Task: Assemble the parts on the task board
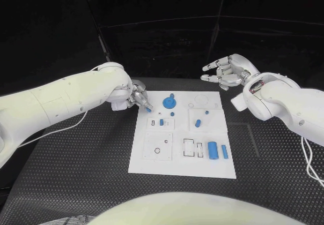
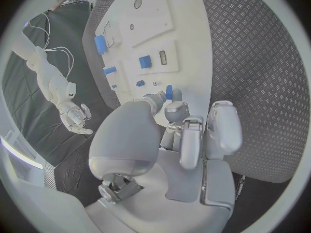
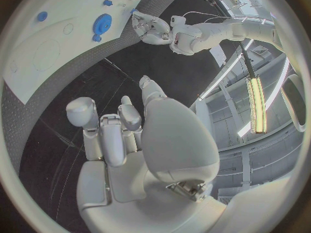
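The white task board (image 1: 182, 161) lies mid-table. My left hand (image 1: 137, 97) is at the board's far left corner and pinches a small blue part (image 1: 148, 109) between its fingertips; the left wrist view shows that small blue part (image 2: 169, 92) just above the board (image 2: 188, 31). On the board stand a blue gear (image 1: 169, 101), a small peg (image 1: 173, 114), a slanted piece (image 1: 198, 123) and two cylinders (image 1: 212, 150) at the near right. My right hand (image 1: 227, 72) hovers beyond the board's far right corner, fingers apart, holding nothing.
Black ribbed table (image 1: 81, 154) surrounds the board on all sides. The board has several outlined recesses (image 1: 157, 151) on its near left half. In the right wrist view the gear (image 3: 102, 23) and my left hand (image 3: 152, 28) appear beyond my right hand (image 3: 123, 134).
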Robot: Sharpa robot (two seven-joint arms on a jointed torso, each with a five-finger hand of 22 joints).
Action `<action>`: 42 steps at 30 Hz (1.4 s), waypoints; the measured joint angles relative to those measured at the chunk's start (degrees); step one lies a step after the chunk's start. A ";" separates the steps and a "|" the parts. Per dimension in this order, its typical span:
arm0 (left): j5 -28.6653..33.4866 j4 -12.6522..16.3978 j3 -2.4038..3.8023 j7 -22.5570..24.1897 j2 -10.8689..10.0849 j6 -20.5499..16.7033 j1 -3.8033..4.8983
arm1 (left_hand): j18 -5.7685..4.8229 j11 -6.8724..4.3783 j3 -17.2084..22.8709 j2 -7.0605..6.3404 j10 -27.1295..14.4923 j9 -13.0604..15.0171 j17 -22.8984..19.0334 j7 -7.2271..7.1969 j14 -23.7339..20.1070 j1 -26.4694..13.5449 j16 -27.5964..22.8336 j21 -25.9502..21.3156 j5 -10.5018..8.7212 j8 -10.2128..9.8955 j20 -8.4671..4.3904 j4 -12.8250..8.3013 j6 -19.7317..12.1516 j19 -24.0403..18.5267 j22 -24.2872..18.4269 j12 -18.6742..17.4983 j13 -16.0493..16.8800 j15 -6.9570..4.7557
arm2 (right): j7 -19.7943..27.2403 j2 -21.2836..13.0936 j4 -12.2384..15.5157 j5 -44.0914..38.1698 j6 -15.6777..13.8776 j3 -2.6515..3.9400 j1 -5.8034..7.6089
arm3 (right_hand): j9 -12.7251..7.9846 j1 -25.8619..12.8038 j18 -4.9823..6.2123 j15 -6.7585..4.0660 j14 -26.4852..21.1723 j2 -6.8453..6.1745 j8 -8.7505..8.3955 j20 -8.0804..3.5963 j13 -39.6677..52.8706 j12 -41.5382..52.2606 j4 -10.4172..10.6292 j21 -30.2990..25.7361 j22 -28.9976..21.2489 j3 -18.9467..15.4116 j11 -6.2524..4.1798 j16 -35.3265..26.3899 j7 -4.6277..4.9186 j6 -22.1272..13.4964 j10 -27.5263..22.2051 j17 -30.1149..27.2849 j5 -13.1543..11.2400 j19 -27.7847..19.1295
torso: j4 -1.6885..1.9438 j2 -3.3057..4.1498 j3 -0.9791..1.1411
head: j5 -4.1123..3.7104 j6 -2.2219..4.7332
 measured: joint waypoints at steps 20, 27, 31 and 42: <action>-0.29 12.19 -2.19 0.16 -5.75 -11.72 -3.89 | 0.00 0.10 2.45 -1.27 0.30 0.01 0.00 0.11 0.00 -1.28 0.00 0.24 -0.06 0.87 -0.20 -0.58 -0.10 0.20 0.53 0.00 0.06 0.01 | 0.00 0.06 -0.40 0.00 0.16 -0.01 -0.01 | 0.00 0.00 0.00 0.00 0.00 0.00 0.00 0.00 0.00 0.00 0.00 -0.22 -0.12 0.00 0.00 -0.21 0.00 0.00 0.00 0.04 0.00 0.00 | -0.15 -0.02 -0.03 | 0.63 0.18; -1.83 12.68 -2.22 0.26 -5.86 -13.30 -4.14 | 0.00 -0.09 2.54 -1.49 0.50 1.63 0.00 -0.01 0.00 -1.51 0.00 0.23 -0.06 0.87 -0.20 -0.66 0.03 0.20 0.52 0.00 0.06 0.01 | 0.01 0.05 -0.46 0.00 0.19 -0.01 -0.02 | 0.00 0.00 0.00 0.00 0.00 0.00 0.00 0.00 0.00 0.00 0.00 -0.22 -0.12 0.00 0.00 -0.20 0.00 0.00 0.00 0.03 0.00 0.00 | -0.21 0.07 -0.03 | 0.54 0.21; -2.61 12.82 -2.22 0.31 -5.88 -13.45 -4.18 | 0.00 -0.09 3.08 -1.75 0.51 2.07 0.00 -0.01 0.00 -1.78 0.00 0.23 -0.06 0.87 -0.20 -0.89 0.03 0.20 0.52 0.00 0.06 0.01 | 0.02 0.05 -0.51 0.00 0.21 -0.02 -0.02 | 0.00 0.00 0.00 0.00 0.00 0.00 0.00 0.00 0.00 0.00 0.00 -0.22 -0.12 0.00 0.00 -0.20 0.00 0.00 0.00 0.03 0.00 0.00 | -0.21 0.10 -0.03 | 0.51 0.07; -4.95 13.53 -2.15 0.34 -6.08 -12.17 -4.20 | 0.00 -0.29 3.17 -1.78 0.71 2.53 0.00 -0.01 0.20 -1.94 0.00 0.23 -0.07 1.10 -0.39 -0.97 0.03 0.39 0.57 0.00 0.00 -0.19 | 0.03 0.14 -0.64 0.00 0.28 -0.02 -0.03 | 0.00 0.00 0.00 0.00 0.00 0.00 0.00 0.00 0.00 0.00 0.00 -0.22 -0.12 0.00 0.00 -0.20 0.00 0.00 0.00 0.02 0.00 0.00 | -0.16 0.12 -0.04 | 0.62 -0.17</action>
